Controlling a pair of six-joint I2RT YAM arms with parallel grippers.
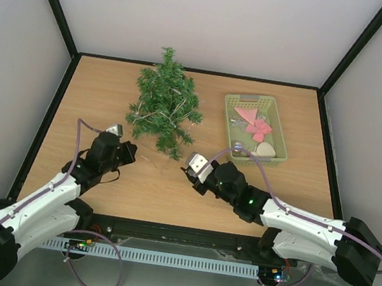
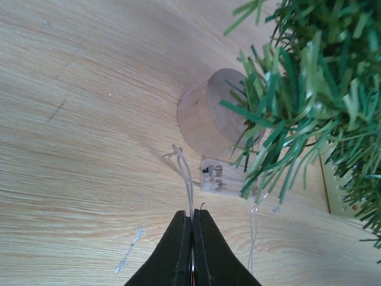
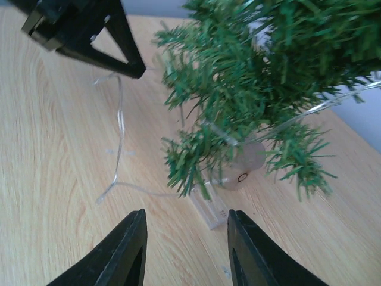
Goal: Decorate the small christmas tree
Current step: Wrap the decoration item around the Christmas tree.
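From above I see the small christmas tree (image 1: 164, 104) standing at the far middle of the desk (image 1: 97, 101), the pale green basket (image 1: 282, 129) just right of it. The wrist views add what the overhead hides: its round wooden foot (image 2: 205, 122), a clear little box (image 2: 217, 179) beside that, and my left gripper (image 2: 191, 235) pressed together, pinching a thin wire (image 2: 186, 170). My right gripper (image 3: 184, 238) stands spread over bare wood just short of that box, with open desk left of the tree and along the near edge.

The tree (image 1: 164, 104) is a small, dark green, bristly cone with a round wooden base (image 2: 205, 122). It stands upright at the upper middle of the top view, tip toward the top edge.
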